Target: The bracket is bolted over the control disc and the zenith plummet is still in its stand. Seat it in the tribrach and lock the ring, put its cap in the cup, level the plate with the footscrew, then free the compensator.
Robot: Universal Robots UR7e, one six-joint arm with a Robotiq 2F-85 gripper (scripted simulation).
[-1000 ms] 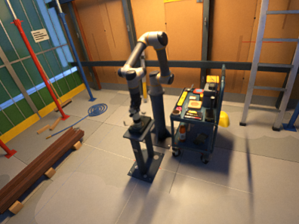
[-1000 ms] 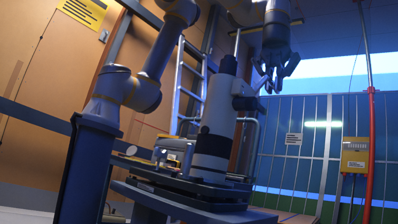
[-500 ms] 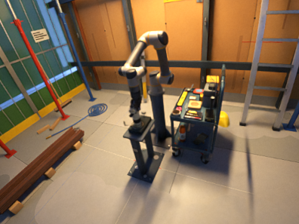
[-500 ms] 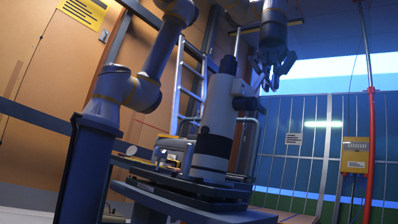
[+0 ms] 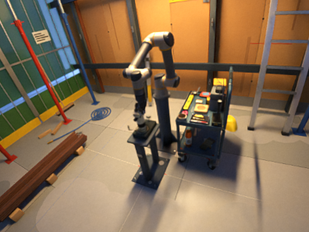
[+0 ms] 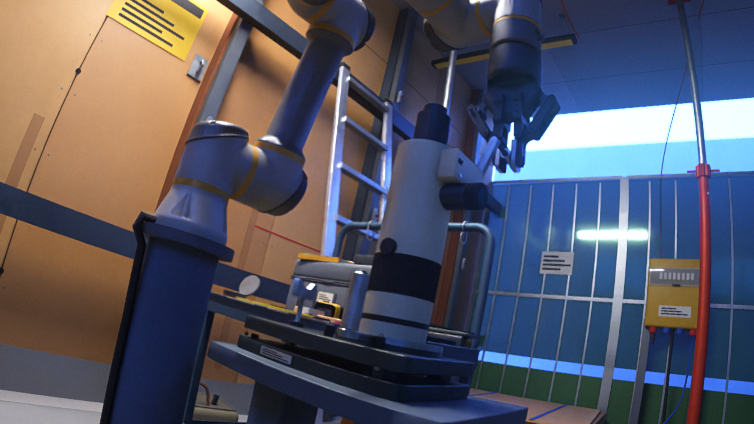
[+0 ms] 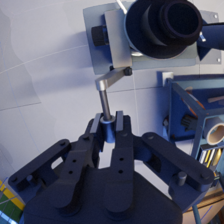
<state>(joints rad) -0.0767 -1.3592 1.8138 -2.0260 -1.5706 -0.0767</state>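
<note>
The tribrach under the zenith plummet [image 6: 416, 232] is mostly hidden by the dark plates [image 6: 364, 353] on the pedestal. The plummet stands upright there, white with a black band and a dark top [image 7: 165, 26]. A grey lever arm [image 7: 111, 78] sticks out from its side bracket. The lever's blue-capped handle [image 7: 108, 128] is held in my closed gripper [image 7: 108, 121], which hangs beside the plummet's upper part [image 6: 509, 153]. From the side camera the gripper [image 5: 139, 112] sits just above the instrument [image 5: 142, 129].
The pedestal's plate edge [image 6: 337, 390] lies just below. My own arm's column [image 6: 163, 295] stands close on one side. A blue tool cart [image 5: 205, 122] with small parts is beside it. A ladder [image 5: 279, 63], timber beams [image 5: 39, 168] and red props [image 6: 701, 263] stand farther off.
</note>
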